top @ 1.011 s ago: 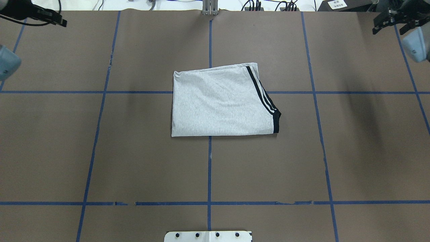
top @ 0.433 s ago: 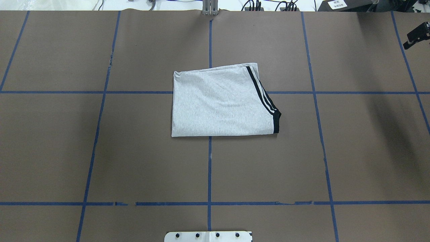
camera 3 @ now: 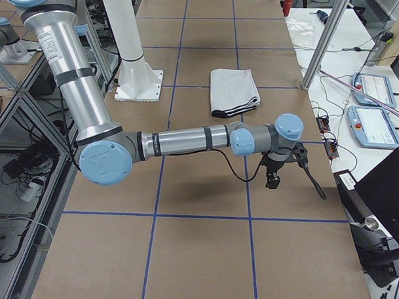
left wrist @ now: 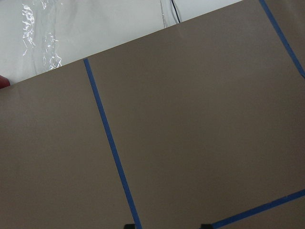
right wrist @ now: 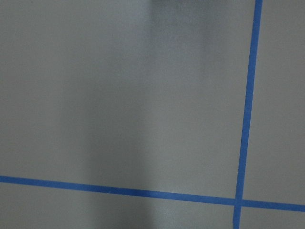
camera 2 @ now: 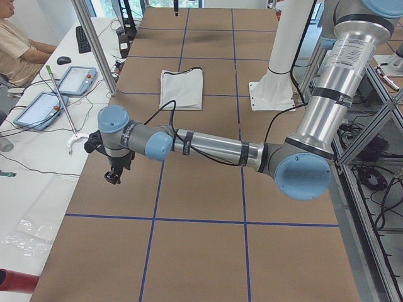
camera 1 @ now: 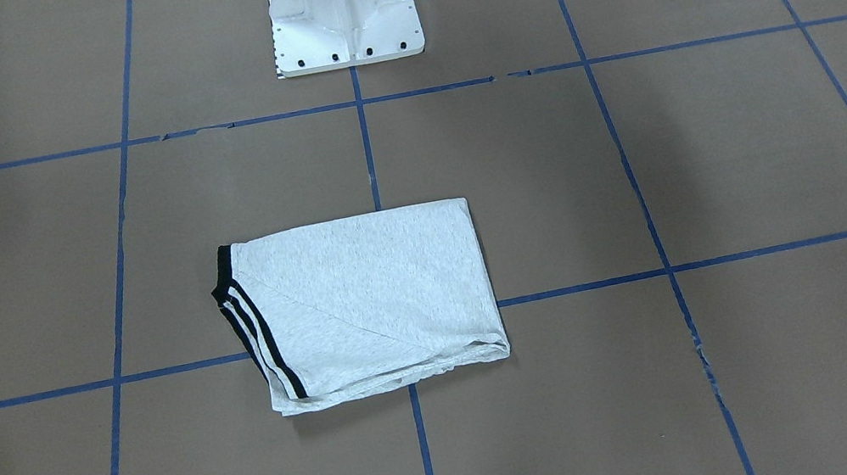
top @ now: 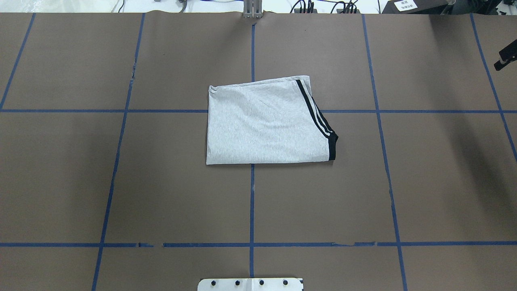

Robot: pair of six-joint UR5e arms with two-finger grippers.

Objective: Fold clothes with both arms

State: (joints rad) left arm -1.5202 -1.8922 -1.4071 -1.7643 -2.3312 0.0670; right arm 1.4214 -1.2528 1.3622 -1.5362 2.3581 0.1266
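The grey T-shirt point(top: 262, 125) lies folded into a rough rectangle at the table's middle, plain side up, with its black-striped trim point(top: 319, 119) along the right edge. The cartoon face is hidden. The shirt also shows in the front view point(camera 1: 366, 307). Both arms are stretched far out to the table's ends, well away from the shirt. My left gripper point(camera 2: 113, 175) hangs over the table's left end; in its wrist view two dark fingertips point(left wrist: 131, 225) stand apart at the bottom edge, empty. Only a sliver of my right gripper point(top: 507, 56) shows at the overhead view's right edge; I cannot tell its state.
The white pedestal point(camera 1: 342, 10) stands at the robot's side of the brown paper-covered table point(top: 121, 182) with blue tape lines. Teach pendants point(camera 2: 75, 78), cables and a seated person point(camera 2: 16, 44) are beyond the far edge.
Both arms have swung outward. The left gripper has left the overhead view and the right one has slid to its right edge. The shirt has not moved.
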